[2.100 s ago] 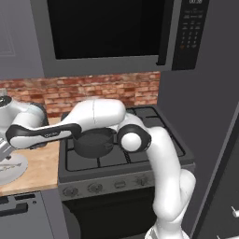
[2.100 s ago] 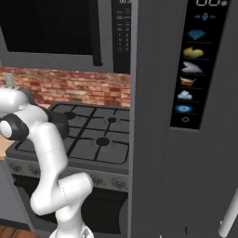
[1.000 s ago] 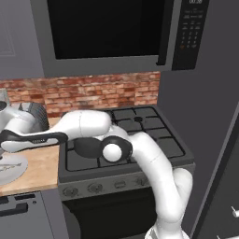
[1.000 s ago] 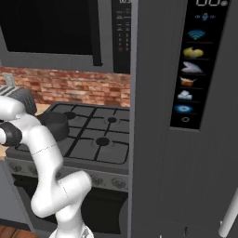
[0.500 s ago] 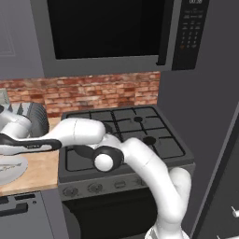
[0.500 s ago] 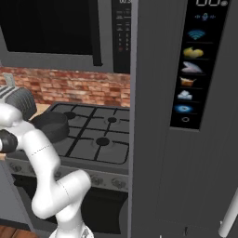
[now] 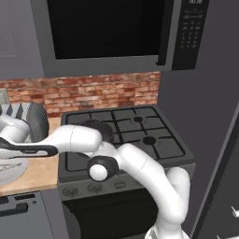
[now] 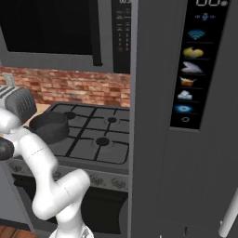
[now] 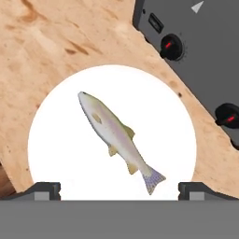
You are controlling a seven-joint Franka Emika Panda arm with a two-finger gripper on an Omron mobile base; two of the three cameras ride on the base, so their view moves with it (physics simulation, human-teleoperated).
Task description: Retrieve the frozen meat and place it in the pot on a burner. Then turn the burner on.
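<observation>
Frozen meat (image 9: 115, 138) lies centred on the white plate (image 9: 56, 154); lower your wide-open gripper (image 9: 119, 188) straight down, straddling its slim body before closing.

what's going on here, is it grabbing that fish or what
Not grabbing yet. The white arm reaches left over the wooden counter beside the stove, and its gripper hangs open above the frozen meat, a small fish lying on a white plate. The fingertips stand wide apart and touch nothing. The pot sits on the stove's front left burner, with nothing visible inside it. The toaster knobs show next to the plate.
</observation>
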